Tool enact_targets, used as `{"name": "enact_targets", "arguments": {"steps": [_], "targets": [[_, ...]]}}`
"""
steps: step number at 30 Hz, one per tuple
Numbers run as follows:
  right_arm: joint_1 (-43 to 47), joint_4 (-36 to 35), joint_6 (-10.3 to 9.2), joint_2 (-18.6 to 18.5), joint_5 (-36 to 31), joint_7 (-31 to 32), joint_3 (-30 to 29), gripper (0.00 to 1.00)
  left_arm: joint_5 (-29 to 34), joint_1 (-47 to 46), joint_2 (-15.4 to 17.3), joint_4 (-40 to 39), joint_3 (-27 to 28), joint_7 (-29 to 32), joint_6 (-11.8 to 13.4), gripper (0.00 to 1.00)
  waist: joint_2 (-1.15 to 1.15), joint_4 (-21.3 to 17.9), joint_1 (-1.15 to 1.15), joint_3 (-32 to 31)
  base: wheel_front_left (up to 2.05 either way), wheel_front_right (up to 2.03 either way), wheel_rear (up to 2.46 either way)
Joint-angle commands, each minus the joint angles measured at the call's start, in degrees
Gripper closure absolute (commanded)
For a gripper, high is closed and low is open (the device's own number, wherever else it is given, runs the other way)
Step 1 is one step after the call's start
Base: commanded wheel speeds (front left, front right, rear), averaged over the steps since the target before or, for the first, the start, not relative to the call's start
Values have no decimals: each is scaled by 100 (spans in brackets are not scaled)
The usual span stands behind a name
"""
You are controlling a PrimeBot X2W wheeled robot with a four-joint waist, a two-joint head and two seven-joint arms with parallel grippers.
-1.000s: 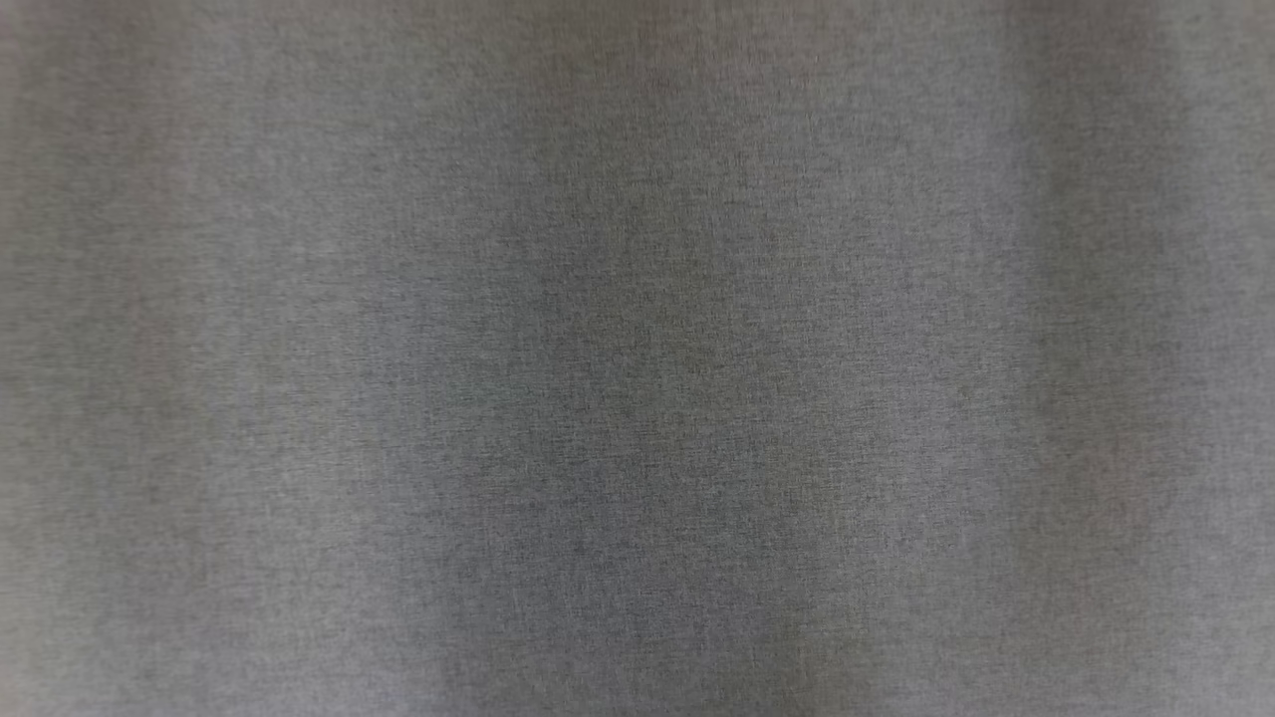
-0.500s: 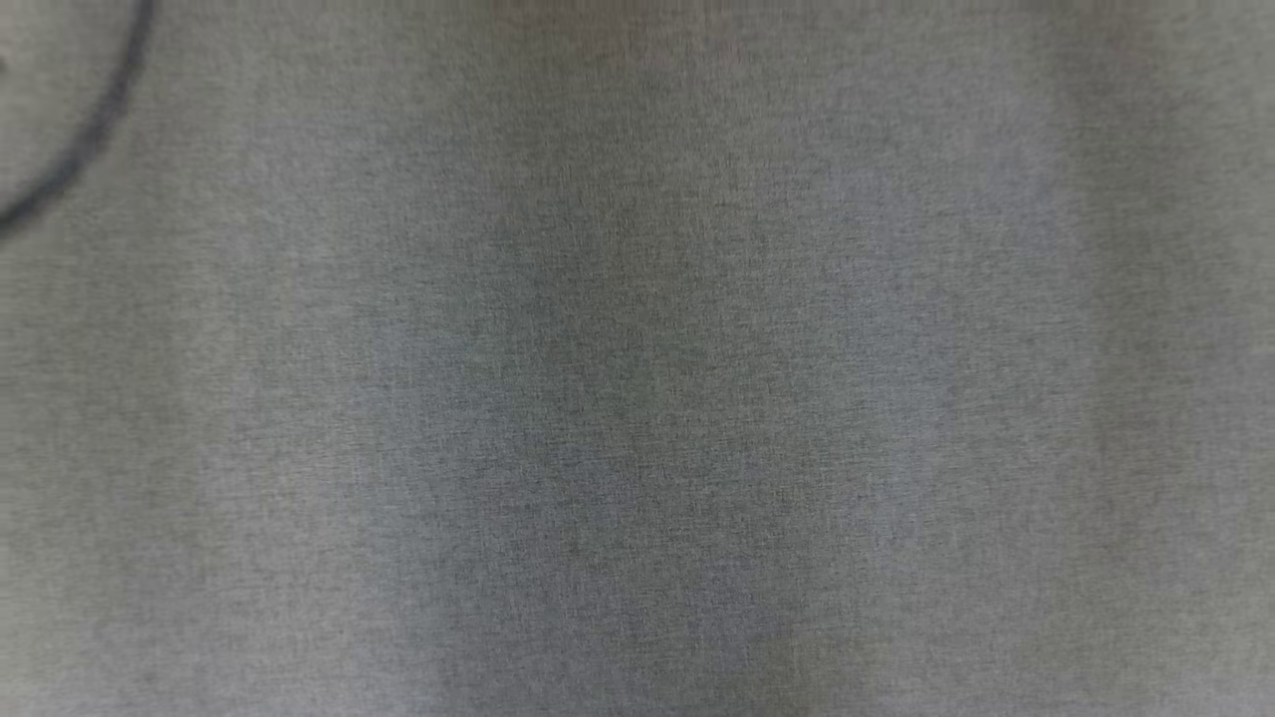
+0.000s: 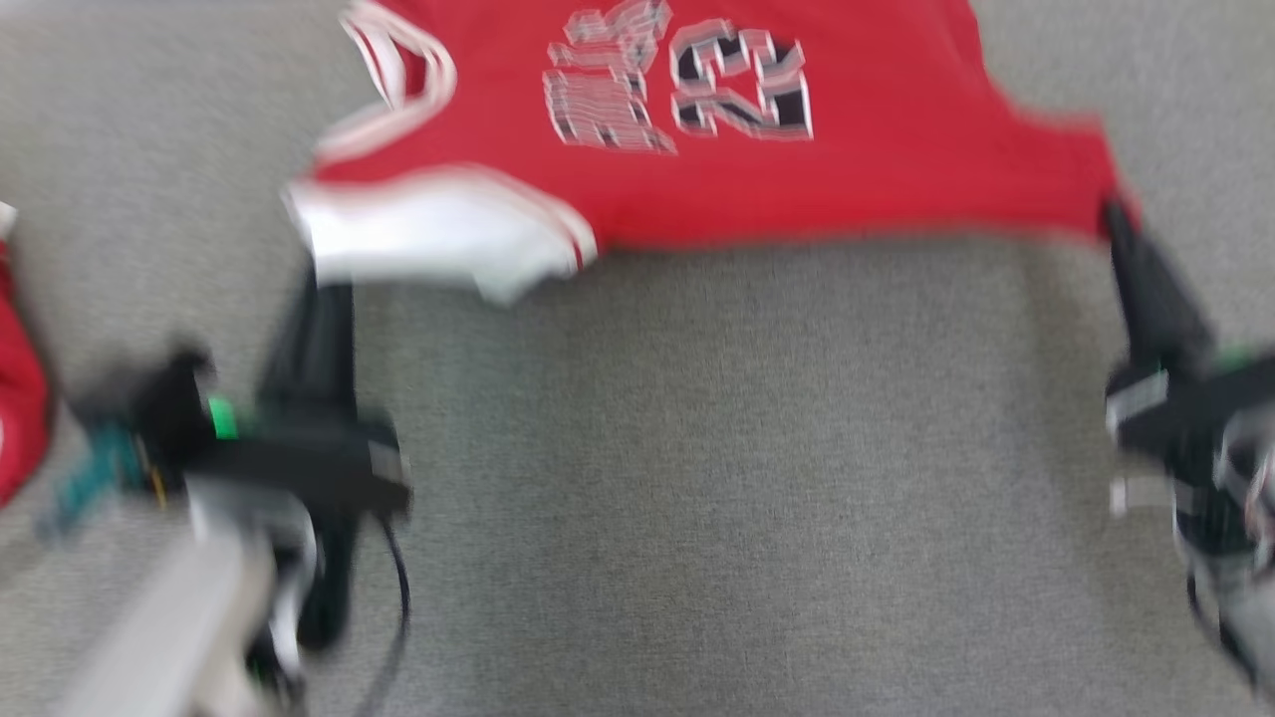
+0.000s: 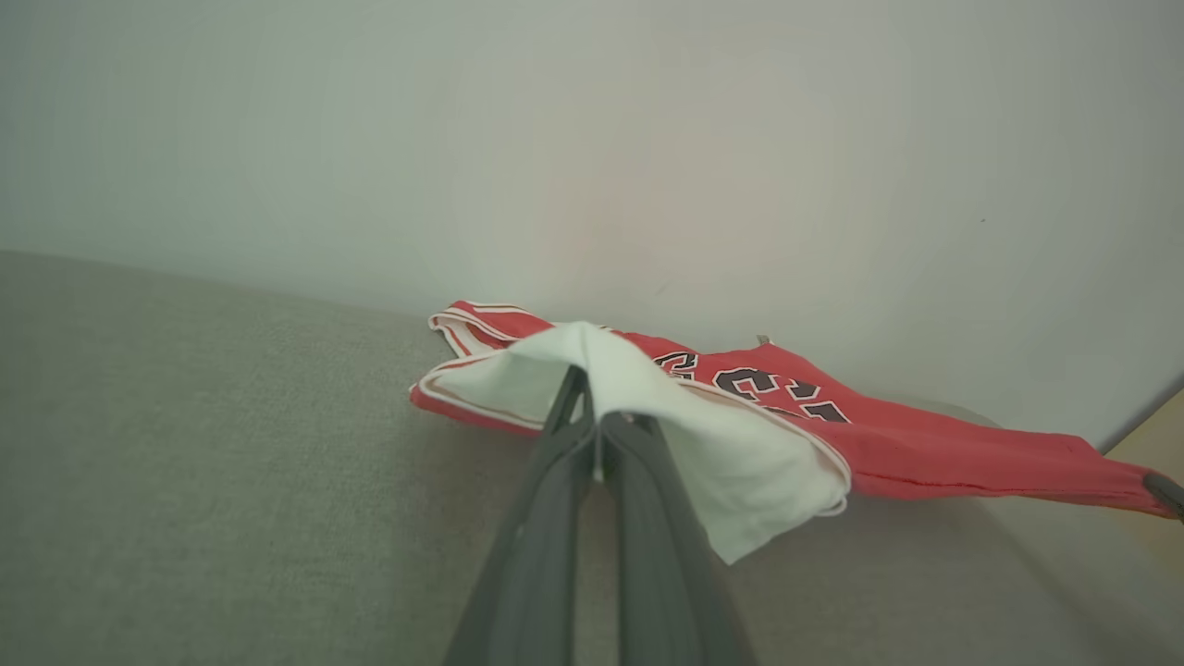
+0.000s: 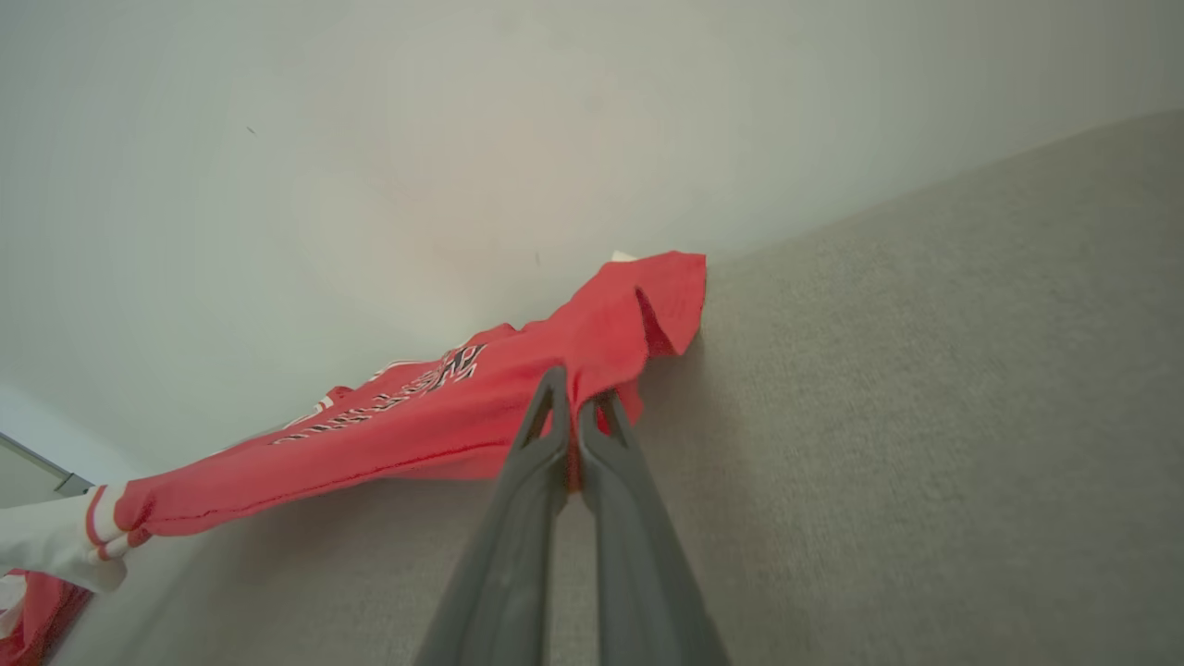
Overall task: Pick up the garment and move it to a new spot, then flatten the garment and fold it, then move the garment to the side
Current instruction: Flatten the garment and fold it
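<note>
Grey fabric surface [image 3: 697,498], pale wall [image 4: 647,139]; left gripper [image 4: 594,421], right gripper [image 5: 578,396] pinch jersey [image 3: 877,179], seemingly taut.

A grey woven fabric surface [image 3: 697,478] spreads across the head view, which is blurred. At its left edge lies a red cloth [image 3: 15,418], partly cut off. A plain pale wall [image 4: 592,139] rises behind the surface's far edge. A tan patch [image 4: 1161,435] shows past its right end.

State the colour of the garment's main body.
Red. The garment shows it most clearly in the right wrist view.
</note>
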Motion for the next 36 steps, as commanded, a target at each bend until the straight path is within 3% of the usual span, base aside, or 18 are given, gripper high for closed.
{"name": "enact_targets", "arguments": {"steps": [1,6,17,28,36], "targets": [[265,-75,-13,-22,10,-44,-51,100,-46,304,-11,-100,76,-16,67,100,1,145,2,-355,0,0,0],[1666,-344,-13,138,-99,-111,-403,100,-26,1868,-310,-475,479,-18,282,100,1,192,2,-715,0,0,0],[3799,-600,-13,579,-295,-138,-1162,100,103,3823,-854,-481,752,-18,99,100,1,297,2,-1442,0,0,0],[5149,-967,-13,856,-278,69,-1727,100,218,4562,-878,-306,596,-18,-46,100,1,349,2,-1706,0,0,0],[5092,-1435,-13,1193,-421,412,-1794,100,502,4226,-877,-435,615,-18,-124,100,1,295,2,-1813,0,0,0]]}}
